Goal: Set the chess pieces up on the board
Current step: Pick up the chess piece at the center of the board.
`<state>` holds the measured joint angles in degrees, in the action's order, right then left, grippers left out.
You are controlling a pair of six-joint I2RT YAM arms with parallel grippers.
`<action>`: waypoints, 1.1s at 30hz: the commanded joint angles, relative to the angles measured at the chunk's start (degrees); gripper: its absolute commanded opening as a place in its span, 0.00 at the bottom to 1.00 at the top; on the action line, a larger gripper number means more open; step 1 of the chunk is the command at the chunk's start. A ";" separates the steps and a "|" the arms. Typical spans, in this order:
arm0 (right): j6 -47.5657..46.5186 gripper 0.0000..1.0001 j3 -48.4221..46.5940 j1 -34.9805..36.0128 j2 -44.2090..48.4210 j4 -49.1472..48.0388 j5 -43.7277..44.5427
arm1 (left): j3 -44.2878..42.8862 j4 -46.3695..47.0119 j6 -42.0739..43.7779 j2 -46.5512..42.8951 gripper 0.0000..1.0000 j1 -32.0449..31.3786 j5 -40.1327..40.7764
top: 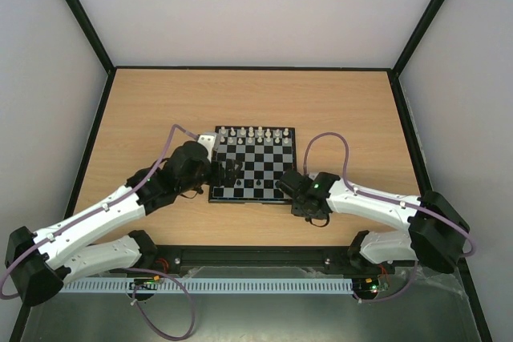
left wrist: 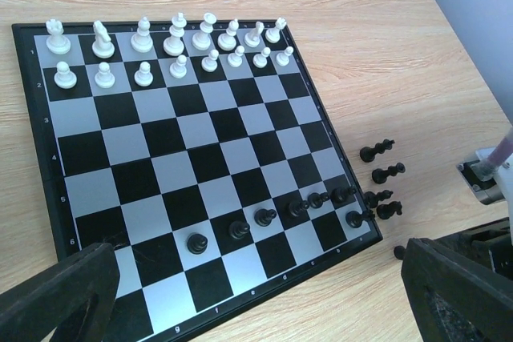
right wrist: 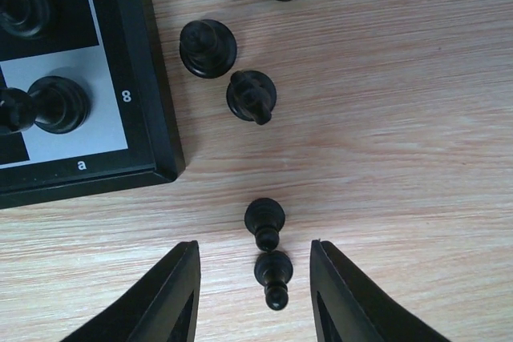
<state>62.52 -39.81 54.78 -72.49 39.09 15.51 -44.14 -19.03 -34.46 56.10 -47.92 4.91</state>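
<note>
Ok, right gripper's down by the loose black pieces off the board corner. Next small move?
Probably close the right gripper on the black piece between its fingers: they straddle it with gaps both sides, nothing gripped yet. Don't advance, since another black piece sits just ahead.

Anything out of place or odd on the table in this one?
Nothing looks damaged or spilled. Six black chess pieces sit off the board on the table beside its a8 corner, one of them between the fingers of the open right gripper. The white pieces fill their two rows neatly.
</note>
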 commanded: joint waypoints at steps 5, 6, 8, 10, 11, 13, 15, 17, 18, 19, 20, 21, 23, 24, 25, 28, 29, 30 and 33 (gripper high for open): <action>-1.90 0.33 1.78 -1.72 0.35 -1.62 -0.30 | 0.71 0.80 0.64 -1.55 0.99 0.55 0.06; -2.23 0.32 1.90 -2.04 0.63 -1.79 -0.57 | 0.76 0.75 0.62 -1.53 0.99 0.59 0.04; -2.71 0.31 2.13 -2.28 0.81 -2.06 -0.99 | 0.79 0.75 0.53 -1.43 1.00 0.56 0.02; -3.05 0.30 2.44 -2.43 0.50 -2.40 -1.61 | 0.89 0.91 0.53 -1.32 0.99 0.62 -0.07; -3.10 0.29 2.58 -2.48 0.22 -2.55 -1.80 | 0.89 0.94 0.50 -1.22 0.99 0.65 -0.07; -3.11 0.27 3.15 -2.49 -0.09 -3.06 -2.34 | 0.90 1.13 0.49 -1.00 1.00 0.65 -0.15; -3.02 0.25 3.62 -2.57 -0.20 -3.65 -2.48 | 1.06 1.31 0.37 -0.84 0.99 0.69 -0.29; -3.16 0.23 3.71 -2.63 -0.33 -3.81 -2.41 | 1.13 1.35 0.33 -0.62 0.99 0.69 -0.42; -3.21 0.22 3.63 -2.71 -0.39 -3.73 -2.37 | 1.14 1.36 0.33 -0.49 0.99 0.69 -0.42; -3.20 0.22 3.63 -2.78 -0.37 -3.63 -2.24 | 1.16 1.42 0.35 -0.46 1.00 0.71 -0.44; -3.25 0.22 3.66 -2.90 -0.37 -3.55 -2.16 | 1.12 1.39 0.43 -0.46 1.00 0.65 -0.43; -3.40 0.22 3.69 -3.01 -0.37 -3.53 -2.05 | 1.16 1.39 0.43 -0.47 1.00 0.68 -0.38; -3.58 0.21 3.85 -3.33 -0.38 -3.57 -1.95 | 1.15 1.45 0.40 -0.51 0.99 0.74 -0.38; -3.74 0.21 3.93 -3.48 -0.44 -3.65 -2.04 | 1.12 1.45 0.36 -0.51 0.99 0.80 -0.48; -3.86 0.20 3.95 -3.59 -0.52 -3.73 -2.01 | 1.14 1.43 0.29 -0.51 1.00 0.79 -0.51; -4.20 0.20 4.05 -3.88 -0.89 -3.96 -2.10 | 1.04 1.45 0.24 -0.46 0.99 0.83 -0.59; -4.29 0.19 4.09 -3.89 -1.01 -3.98 -2.15 | 1.07 1.45 0.28 -0.48 1.00 0.81 -0.55; -4.42 0.19 4.19 -3.97 -1.13 -4.08 -2.23 | 1.05 1.50 0.27 -0.52 0.99 0.81 -0.59; -4.62 0.17 4.42 -3.97 -1.46 -4.22 -2.31 | 1.03 1.62 0.27 -0.45 1.00 0.92 -0.66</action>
<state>58.33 -36.64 51.16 -72.99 33.69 13.10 -43.64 -18.68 -34.46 55.51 -47.53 4.67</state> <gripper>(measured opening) 0.175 0.994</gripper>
